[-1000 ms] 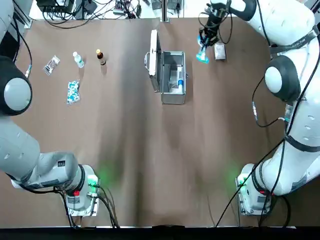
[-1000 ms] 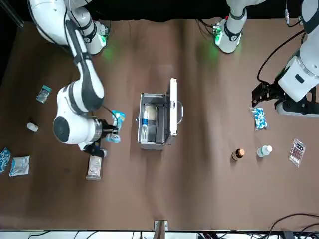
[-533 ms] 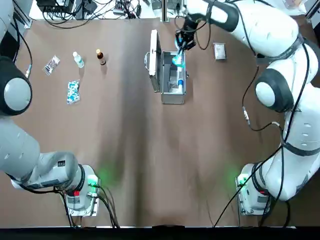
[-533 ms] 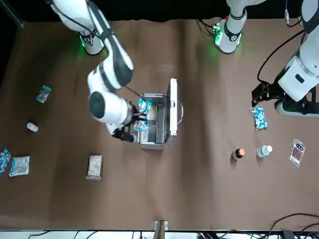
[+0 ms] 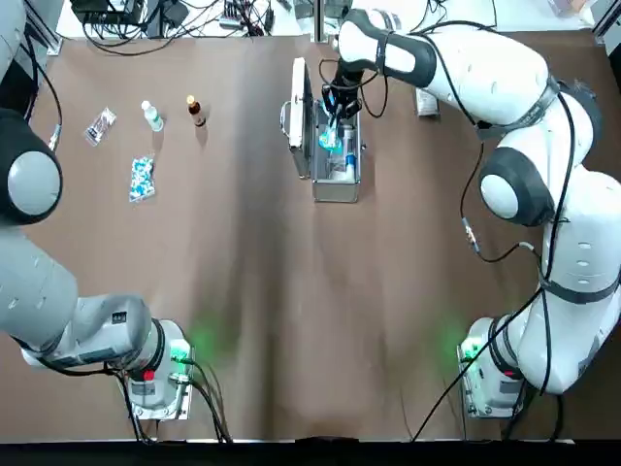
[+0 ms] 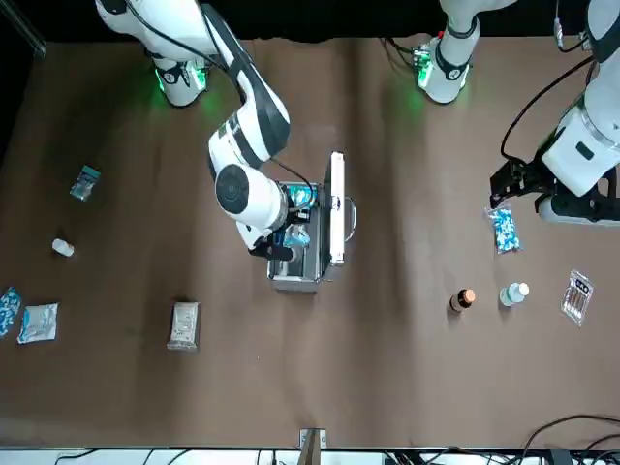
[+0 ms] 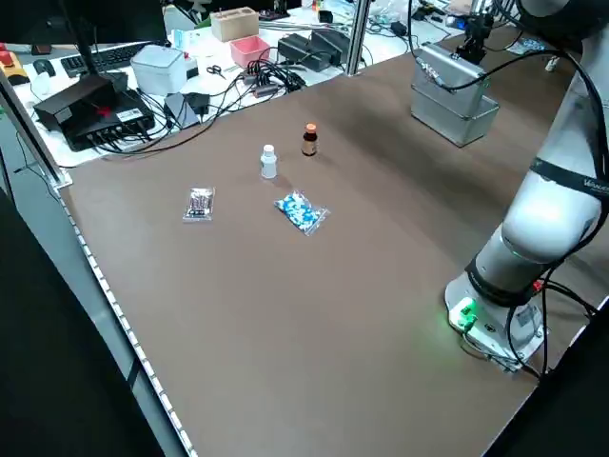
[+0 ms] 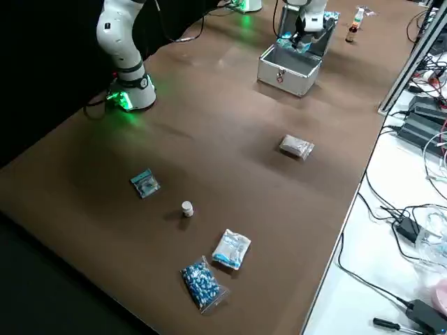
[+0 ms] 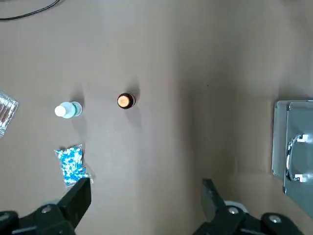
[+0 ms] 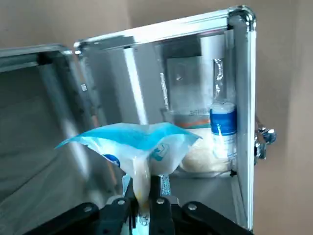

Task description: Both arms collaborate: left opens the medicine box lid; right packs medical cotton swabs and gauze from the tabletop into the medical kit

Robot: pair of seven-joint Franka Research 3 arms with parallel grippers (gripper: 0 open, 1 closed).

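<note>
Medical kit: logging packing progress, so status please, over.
Right gripper shut on cotton swabs, over open medical kit. Left gripper open, idle. Gauze on tabletop. Nothing obstructing.

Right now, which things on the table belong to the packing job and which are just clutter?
In the job: medical kit, its medicine box lid standing open; medical cotton swabs pinched in the right gripper over the kit; gauze on the tabletop.

Lying about: speckled packet, white bottle, brown bottle, left gripper, open and idle.
</note>
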